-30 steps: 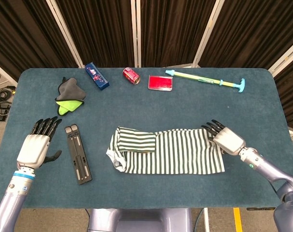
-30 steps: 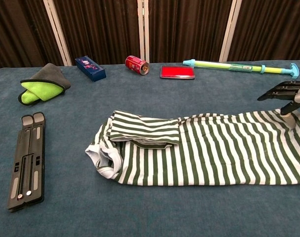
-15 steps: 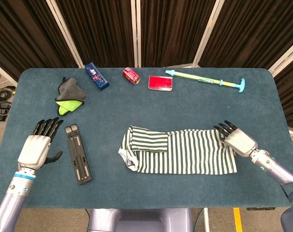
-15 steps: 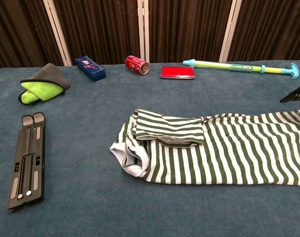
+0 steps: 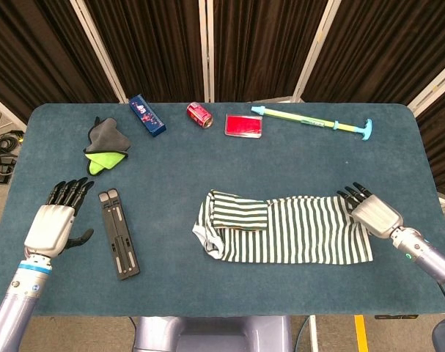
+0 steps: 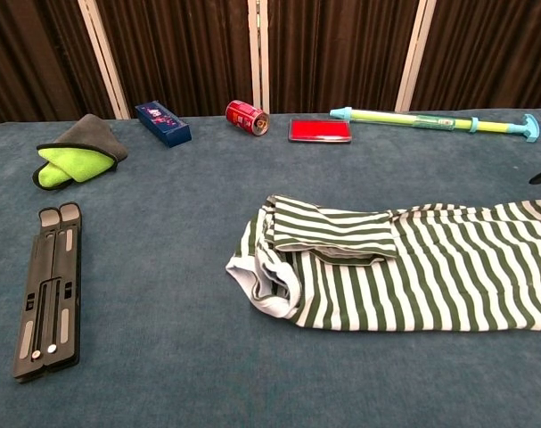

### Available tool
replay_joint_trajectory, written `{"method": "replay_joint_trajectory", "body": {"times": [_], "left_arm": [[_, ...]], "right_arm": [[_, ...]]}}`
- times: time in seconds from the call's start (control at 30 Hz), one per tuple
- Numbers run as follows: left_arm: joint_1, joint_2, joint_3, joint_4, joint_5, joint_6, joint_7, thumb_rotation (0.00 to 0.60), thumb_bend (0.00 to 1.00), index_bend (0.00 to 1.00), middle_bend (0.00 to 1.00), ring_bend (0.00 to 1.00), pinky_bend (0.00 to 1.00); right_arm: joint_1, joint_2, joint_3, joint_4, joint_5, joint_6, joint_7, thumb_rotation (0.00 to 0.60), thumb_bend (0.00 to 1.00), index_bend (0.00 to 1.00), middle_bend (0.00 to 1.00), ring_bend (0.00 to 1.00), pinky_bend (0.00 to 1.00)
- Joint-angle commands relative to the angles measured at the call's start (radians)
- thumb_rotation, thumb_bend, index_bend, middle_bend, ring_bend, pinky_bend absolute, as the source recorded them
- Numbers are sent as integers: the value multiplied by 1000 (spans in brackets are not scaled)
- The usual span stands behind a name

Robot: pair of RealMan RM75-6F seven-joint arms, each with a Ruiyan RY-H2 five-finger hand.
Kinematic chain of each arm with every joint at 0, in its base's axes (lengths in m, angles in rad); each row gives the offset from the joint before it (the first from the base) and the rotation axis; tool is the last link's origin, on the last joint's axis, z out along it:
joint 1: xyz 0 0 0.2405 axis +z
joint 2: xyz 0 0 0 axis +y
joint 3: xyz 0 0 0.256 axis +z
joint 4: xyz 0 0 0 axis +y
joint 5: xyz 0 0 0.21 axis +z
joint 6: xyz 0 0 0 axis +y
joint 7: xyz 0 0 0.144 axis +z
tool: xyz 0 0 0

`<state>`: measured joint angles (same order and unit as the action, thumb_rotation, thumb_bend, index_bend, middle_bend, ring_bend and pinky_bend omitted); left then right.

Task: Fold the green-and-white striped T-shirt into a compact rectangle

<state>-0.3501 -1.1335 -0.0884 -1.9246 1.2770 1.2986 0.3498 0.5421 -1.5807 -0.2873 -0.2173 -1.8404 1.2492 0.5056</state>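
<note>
Head view shows the striped T-shirt [image 5: 284,229] lying flat as a long band right of centre on the blue surface [image 5: 207,169], its left end bunched with one sleeve folded over on top. The right hand [image 5: 370,211] rests at the shirt's right edge, fingertips on the cloth; whether it pinches the fabric or only presses on it, I cannot tell. The left hand [image 5: 55,224] hovers at the near left corner of the surface, fingers spread, holding nothing, just beside a black folding stand [image 5: 118,233]. Along the far edge lie a grey-and-green cloth [image 5: 105,145], a blue box [image 5: 146,115], a red can [image 5: 199,114] on its side, a red case [image 5: 244,125] and a green-and-yellow pump toy [image 5: 314,122]. In the chest view the shirt runs off the right border
</note>
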Motion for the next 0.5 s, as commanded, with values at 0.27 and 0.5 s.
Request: {"method": "replay_joint_trajectory", "body": {"times": [0.27, 0.5], "left_arm": [[0, 2, 1, -2, 1, -5, -4, 600, 285, 0, 0, 0, 0], [-4, 6, -2, -1, -4, -18, -17, 600, 286, 0, 0, 0, 0]], "right_arm": [[29, -1, 23, -57, 10, 39, 34, 600, 385, 723, 51, 0, 0], [106, 28, 51, -192, 10, 71, 40, 600, 384, 727, 42, 0, 0]]}}
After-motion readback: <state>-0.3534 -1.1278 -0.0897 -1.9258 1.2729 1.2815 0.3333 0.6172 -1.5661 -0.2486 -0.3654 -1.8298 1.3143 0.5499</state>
